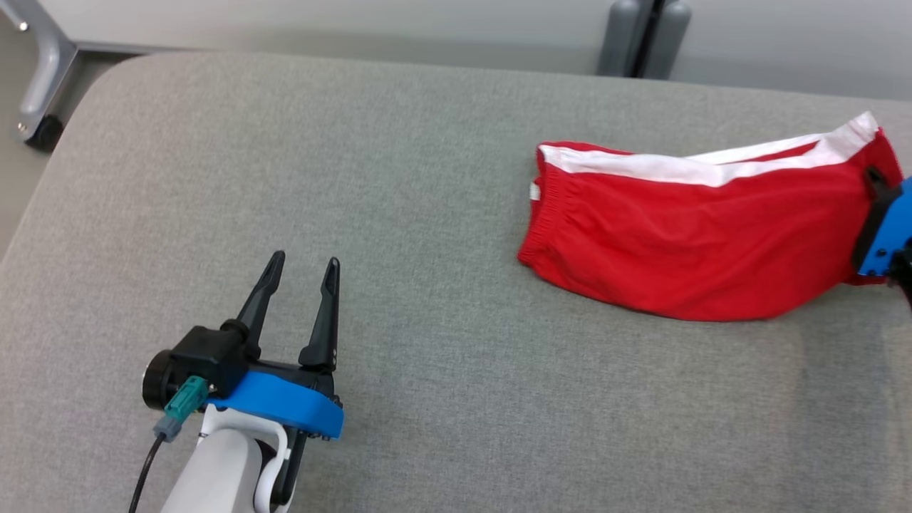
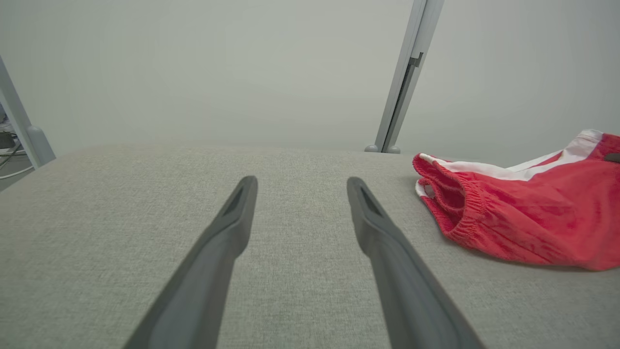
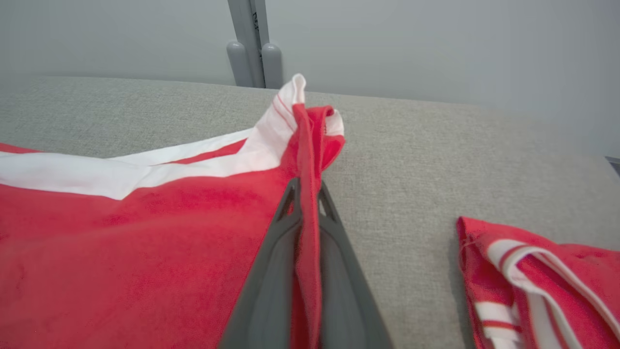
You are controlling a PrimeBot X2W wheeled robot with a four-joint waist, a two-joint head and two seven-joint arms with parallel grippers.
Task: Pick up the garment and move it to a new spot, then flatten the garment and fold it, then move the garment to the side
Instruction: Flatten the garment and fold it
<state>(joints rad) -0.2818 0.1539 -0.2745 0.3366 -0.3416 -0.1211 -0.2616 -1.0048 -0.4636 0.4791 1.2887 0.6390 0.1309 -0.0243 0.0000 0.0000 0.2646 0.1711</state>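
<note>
Garment (image 1: 684, 242) here is red with a white stripe and lies on the right side of the grey desk (image 1: 399, 178), elastic waistband pointing left. Right pincer (image 3: 306, 194) is pinching a bunched edge at its far right end, and the head view cuts most of it off. Left pincer (image 1: 303, 267) is spread wide over bare desk, well apart from the cloth. Another red-and-white piece (image 3: 537, 286) pokes into the right wrist view's corner, cropped — can't tell what it is.

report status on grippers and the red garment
Right gripper shut on red garment at its edge. Left gripper open, apart from it. Another red-and-white cloth lies nearby, untouched.
</note>
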